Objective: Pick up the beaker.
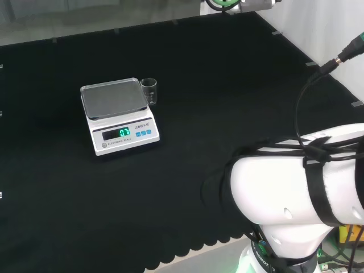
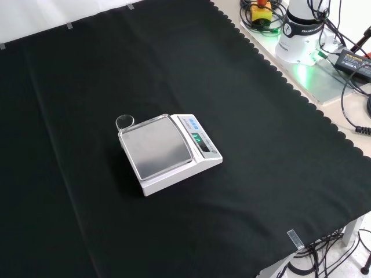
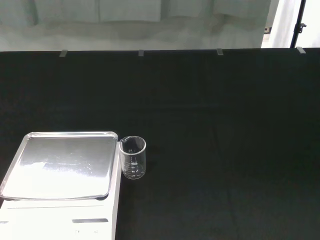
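Beaker, small, cylindrical and of clear glass, stands upright on the black cloth, its long axis vertical and its open mouth facing up. In the head view it sits just beside the far right corner of the electronic scale, at the right edge of the weighing pan. In the front view the beaker appears as a clear round rim at the far left corner of the scale, so close that touching or apart cannot be told. In the wrist view the beaker shows printed graduation marks on its wall, a thin rolled rim and no visible contents; it stands next to the pan.

The scale has a white plastic body, a rectangular brushed-metal pan with rounded corners and a raised lip, a lit green display and blue buttons on its sloping front. The cloth is matte black with a scalloped near edge.

Whether the hand is open or closed cannot be told; the beaker stands clear of it, but exactly how it lies relative to the hand cannot be told either.
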Controlling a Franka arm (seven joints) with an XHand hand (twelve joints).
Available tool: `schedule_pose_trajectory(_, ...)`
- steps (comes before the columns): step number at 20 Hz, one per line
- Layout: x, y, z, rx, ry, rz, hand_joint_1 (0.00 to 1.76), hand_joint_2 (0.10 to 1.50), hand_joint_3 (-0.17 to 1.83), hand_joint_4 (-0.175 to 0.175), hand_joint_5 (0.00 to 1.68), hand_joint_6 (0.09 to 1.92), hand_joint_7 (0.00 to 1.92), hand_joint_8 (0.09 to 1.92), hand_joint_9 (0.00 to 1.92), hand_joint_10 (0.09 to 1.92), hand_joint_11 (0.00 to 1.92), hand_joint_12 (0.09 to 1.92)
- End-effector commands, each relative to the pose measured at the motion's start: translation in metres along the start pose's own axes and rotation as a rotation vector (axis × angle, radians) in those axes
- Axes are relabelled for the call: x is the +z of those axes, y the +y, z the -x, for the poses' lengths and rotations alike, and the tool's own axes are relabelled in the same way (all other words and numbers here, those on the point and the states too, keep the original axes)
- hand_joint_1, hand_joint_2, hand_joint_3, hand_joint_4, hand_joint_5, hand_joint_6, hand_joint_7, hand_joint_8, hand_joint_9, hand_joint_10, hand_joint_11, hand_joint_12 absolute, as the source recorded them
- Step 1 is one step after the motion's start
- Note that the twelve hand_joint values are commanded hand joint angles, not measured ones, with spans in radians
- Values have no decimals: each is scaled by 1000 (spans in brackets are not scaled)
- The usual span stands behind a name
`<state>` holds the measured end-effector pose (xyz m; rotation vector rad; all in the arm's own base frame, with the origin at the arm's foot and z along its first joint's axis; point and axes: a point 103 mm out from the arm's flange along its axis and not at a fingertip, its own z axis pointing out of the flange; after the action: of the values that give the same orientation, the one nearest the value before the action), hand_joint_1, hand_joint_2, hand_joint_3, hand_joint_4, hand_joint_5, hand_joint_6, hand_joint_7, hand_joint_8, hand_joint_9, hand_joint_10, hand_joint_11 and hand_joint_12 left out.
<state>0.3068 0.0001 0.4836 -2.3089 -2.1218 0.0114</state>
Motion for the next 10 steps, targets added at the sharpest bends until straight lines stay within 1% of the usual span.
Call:
schedule_pose_trajectory(1, 4, 4, 2, 0, -24, 3, 331, 1066, -151, -115, 97, 87, 105, 353, 422, 87, 337, 1329)
schedule_pose_trajectory(2, 6, 7, 4, 3, -24, 1, 280, 1060, -147, -119, 49, 87, 53, 332, 361, 87, 286, 1363)
schedule_pose_trajectory(4, 10, 11, 8, 5, -18, -2, 233, 1054, -139, -122, 10, 87, 11, 306, 306, 87, 234, 1396)
schedule_pose_trajectory(6, 14, 15, 11, 6, -33, -7, 212, 1054, -135, -121, 1, 87, 2, 293, 287, 87, 217, 1405)
schedule_pose_trajectory(10, 26, 27, 17, -5, -36, -31, 199, 1053, -131, -119, 0, 87, 0, 279, 279, 87, 208, 1411)
